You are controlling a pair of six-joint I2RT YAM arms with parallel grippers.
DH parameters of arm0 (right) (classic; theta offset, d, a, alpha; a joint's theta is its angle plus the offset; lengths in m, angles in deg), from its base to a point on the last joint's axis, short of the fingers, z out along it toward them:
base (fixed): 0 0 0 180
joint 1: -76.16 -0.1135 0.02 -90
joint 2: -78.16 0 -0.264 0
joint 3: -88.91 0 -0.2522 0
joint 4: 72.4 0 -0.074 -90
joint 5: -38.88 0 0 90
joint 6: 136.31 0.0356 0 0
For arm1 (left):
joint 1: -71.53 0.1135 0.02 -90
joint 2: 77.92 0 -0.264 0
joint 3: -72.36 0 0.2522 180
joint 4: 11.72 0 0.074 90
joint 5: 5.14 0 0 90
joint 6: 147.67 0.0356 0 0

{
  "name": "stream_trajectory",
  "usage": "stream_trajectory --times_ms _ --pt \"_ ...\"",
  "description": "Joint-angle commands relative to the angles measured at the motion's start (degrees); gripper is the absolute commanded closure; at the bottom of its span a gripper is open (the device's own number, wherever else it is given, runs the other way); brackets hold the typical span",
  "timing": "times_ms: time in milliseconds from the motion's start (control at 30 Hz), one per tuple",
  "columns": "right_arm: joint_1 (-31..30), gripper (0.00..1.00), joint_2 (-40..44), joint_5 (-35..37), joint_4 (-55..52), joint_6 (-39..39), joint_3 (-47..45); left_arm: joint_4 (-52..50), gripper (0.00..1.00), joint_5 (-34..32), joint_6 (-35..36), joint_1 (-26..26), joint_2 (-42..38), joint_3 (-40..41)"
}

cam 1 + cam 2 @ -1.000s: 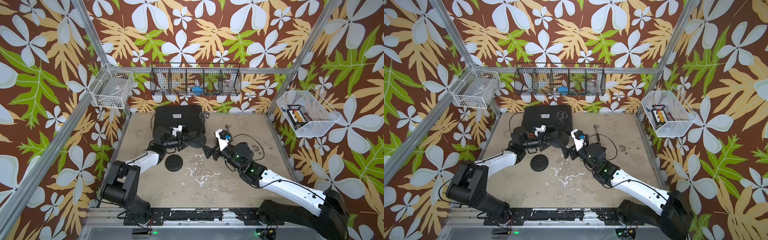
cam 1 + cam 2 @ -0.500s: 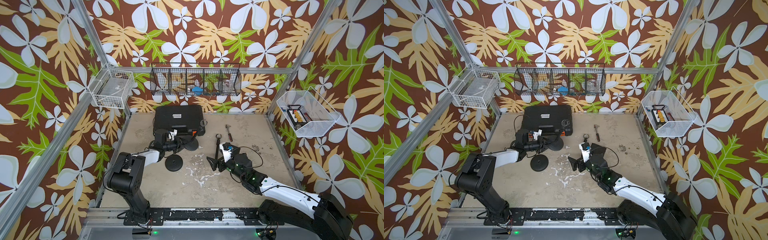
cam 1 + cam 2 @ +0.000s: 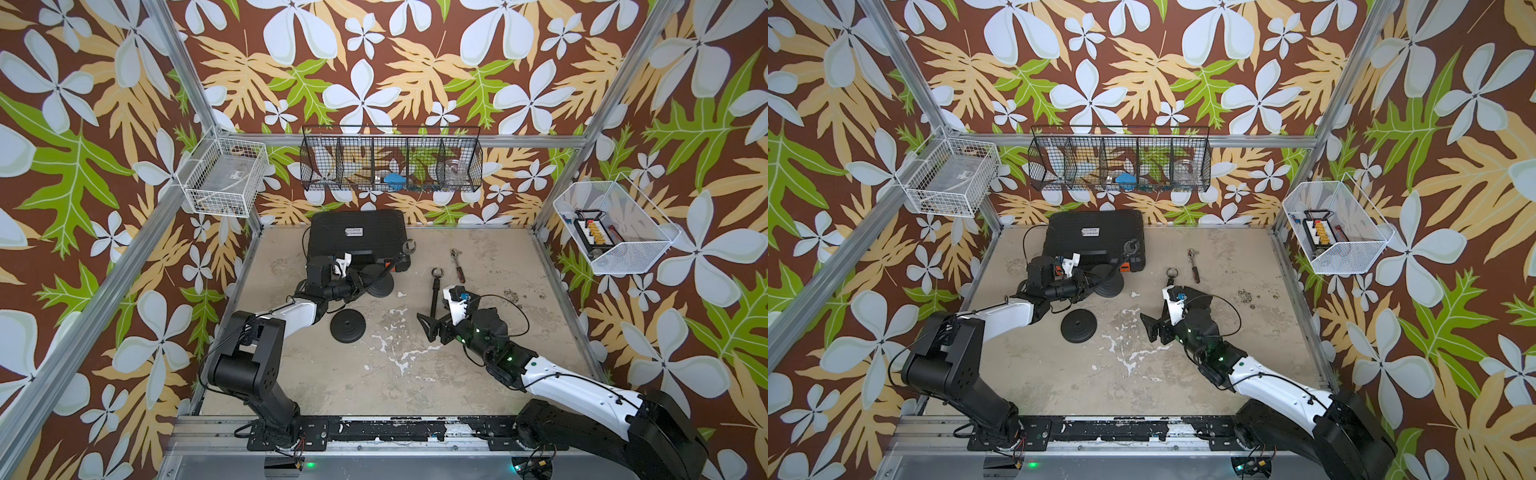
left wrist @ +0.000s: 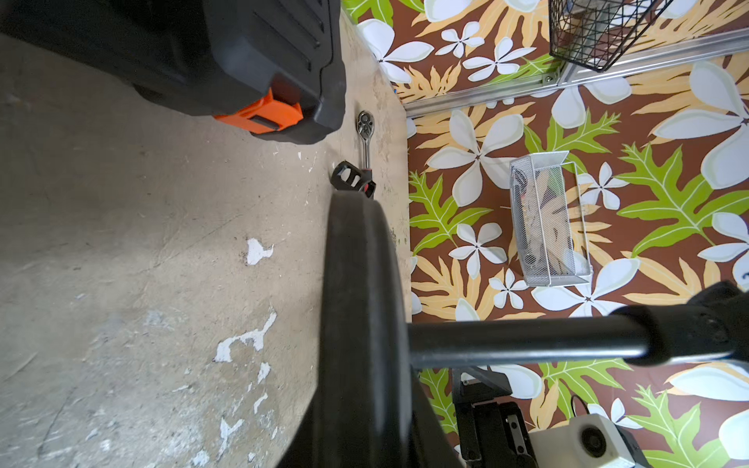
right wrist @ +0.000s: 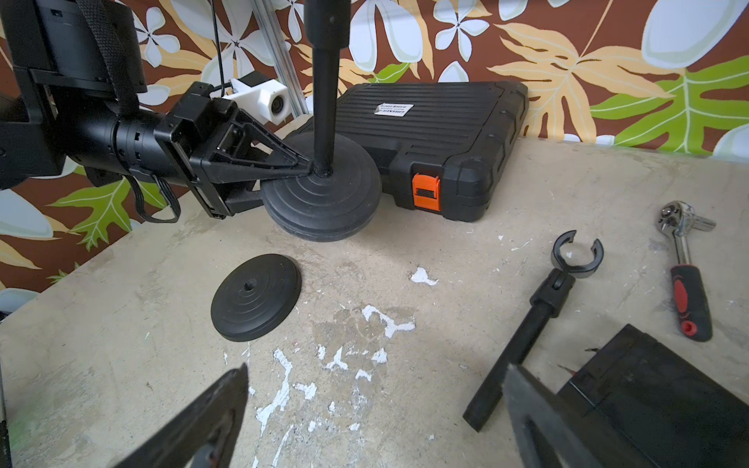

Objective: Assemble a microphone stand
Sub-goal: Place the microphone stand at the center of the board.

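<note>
One stand looks joined: pole (image 5: pixel 324 81) seated in round base (image 5: pixel 324 202) just beside tool case (image 5: pixel 437 133), left jaws pinching pole at its foot; right jaws spread, empty; still loose: base disc (image 5: pixel 256 302), clip pole (image 5: pixel 523 340) lying near ratchet (image 5: pixel 685 259); table (image 3: pixel 415 382) middle open.

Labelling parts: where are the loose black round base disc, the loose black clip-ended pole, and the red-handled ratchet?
Loose black round base disc (image 5: pixel 263 312): right wrist view, ribbed top face.
Loose black clip-ended pole (image 5: pixel 535 324): right wrist view, mid-shaft.
Red-handled ratchet (image 5: pixel 689 302): right wrist view, handle grip.
</note>
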Motion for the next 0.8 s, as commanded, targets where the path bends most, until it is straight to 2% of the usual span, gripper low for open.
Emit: stream_trajectory --times_ms 0,300,600,767 --pt "-0.1 0.00 0.1 -0.7 1.9 0.6 -0.4 4.3 1.00 1.6 -0.8 -0.2 1.6 0.7" --pt "0.1 0.00 -0.7 -0.6 2.1 -0.1 -0.6 14.3 1.00 1.8 -4.4 -1.3 9.9 2.2" --pt "0.3 0.00 -1.0 -0.2 1.0 -0.4 0.2 13.2 1.00 0.6 -4.3 -2.0 16.8 -1.5" --pt "0.3 0.00 -1.1 -0.4 1.4 0.0 -0.1 9.8 0.90 -0.7 -2.4 -2.0 20.6 -4.8"
